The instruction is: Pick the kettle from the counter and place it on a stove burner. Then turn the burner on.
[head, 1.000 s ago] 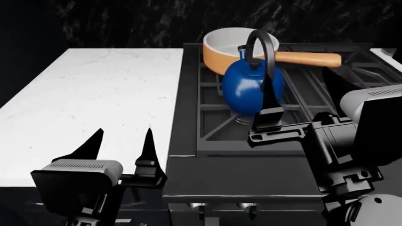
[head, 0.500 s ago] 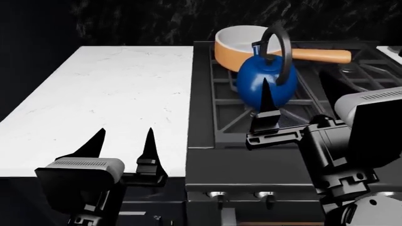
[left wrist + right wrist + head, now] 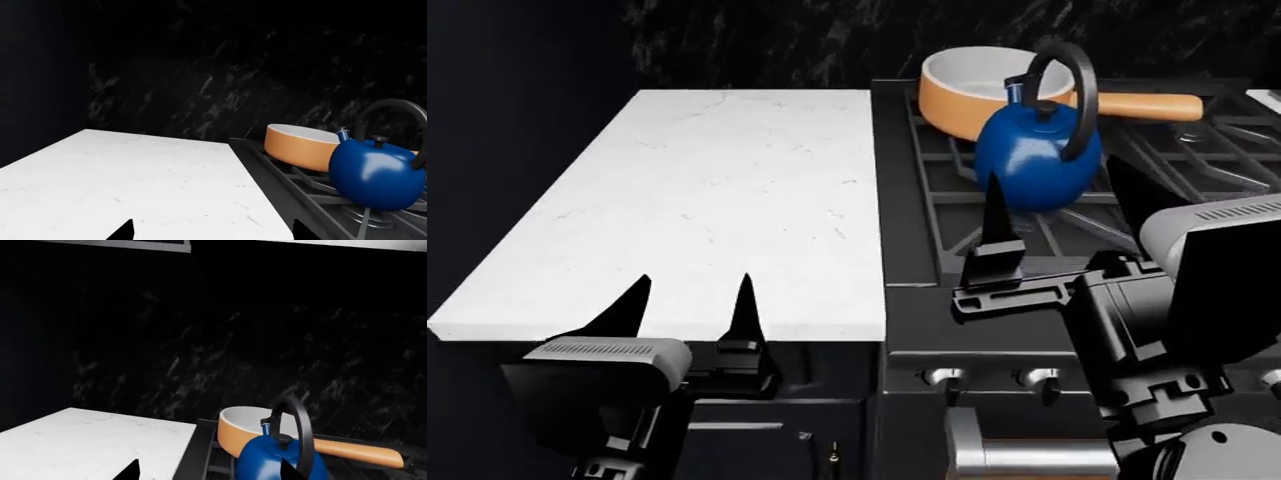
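The deep-blue kettle with its black arched handle stands upright on the grate over the front-left stove burner. It also shows in both wrist views, kettle and kettle. My right gripper is open and empty, its fingertips well short of the kettle and not touching it. My left gripper is open and empty over the front edge of the white counter.
An orange saucepan with a white inside sits on the rear burner right behind the kettle, its handle pointing right. Stove knobs line the stove's front panel below the right gripper. A black marbled wall stands behind.
In the head view the counter, stove and kettle have slid up and to the right and look farther away. The stove's front panel with its knobs has come more fully into view. Both grippers stay open.
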Available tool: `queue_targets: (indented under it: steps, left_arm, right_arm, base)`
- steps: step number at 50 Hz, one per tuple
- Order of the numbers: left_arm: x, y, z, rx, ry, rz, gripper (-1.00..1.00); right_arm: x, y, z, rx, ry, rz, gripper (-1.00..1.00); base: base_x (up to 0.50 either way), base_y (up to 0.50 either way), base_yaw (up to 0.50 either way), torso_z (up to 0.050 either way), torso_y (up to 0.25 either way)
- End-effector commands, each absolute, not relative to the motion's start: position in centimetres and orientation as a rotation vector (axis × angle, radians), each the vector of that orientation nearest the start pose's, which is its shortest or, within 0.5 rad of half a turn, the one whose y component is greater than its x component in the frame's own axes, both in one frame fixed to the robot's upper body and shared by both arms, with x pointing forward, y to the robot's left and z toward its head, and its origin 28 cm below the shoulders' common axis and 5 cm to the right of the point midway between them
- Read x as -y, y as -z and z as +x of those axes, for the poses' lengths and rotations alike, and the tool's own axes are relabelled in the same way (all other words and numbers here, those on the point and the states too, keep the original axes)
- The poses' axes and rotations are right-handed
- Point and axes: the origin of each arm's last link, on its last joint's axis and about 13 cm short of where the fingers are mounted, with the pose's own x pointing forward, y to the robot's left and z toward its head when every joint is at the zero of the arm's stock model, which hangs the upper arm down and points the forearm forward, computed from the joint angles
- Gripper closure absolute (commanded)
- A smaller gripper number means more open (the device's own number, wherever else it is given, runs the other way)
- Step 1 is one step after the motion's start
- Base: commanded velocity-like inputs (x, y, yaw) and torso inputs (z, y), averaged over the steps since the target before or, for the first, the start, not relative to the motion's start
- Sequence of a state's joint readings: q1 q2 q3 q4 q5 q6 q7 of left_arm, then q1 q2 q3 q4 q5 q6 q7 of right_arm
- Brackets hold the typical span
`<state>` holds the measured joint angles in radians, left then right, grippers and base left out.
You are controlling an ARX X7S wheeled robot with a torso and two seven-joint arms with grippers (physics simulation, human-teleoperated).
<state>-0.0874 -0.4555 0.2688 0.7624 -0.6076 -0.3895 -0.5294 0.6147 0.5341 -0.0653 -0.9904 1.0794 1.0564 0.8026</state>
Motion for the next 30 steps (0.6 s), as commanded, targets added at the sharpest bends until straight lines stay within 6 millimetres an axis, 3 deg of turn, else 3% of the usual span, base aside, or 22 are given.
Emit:
queue_targets:
  steps: [1, 15, 30]
  left_arm:
    - [-19.74, -14.37, 17.72, 0.197, 0.118, -0.149, -1.00]
    - [-19.70, -14.20, 17.72, 0.197, 0.113, -0.148, -1.00]
    - [-19.65, -14.18, 17.71, 0.195, 0.110, -0.151, -1.00]
  right_arm:
    - [10.20, -23.30, 18.09, 0.288, -0.085, -0.090, -1.00]
    - [10.21, -22.92, 18.11, 0.289, -0.089, -0.075, -1.00]
    - [10.03, -22.80, 17.93, 0.288, -0.108, -0.055, -1.00]
  base:
    - [-0.22, 0.00, 0.00, 0.000, 0.000]
    - [-0.21, 0.00, 0.00, 0.000, 0.000]
    - [-0.01, 0.00, 0.00, 0.000, 0.000]
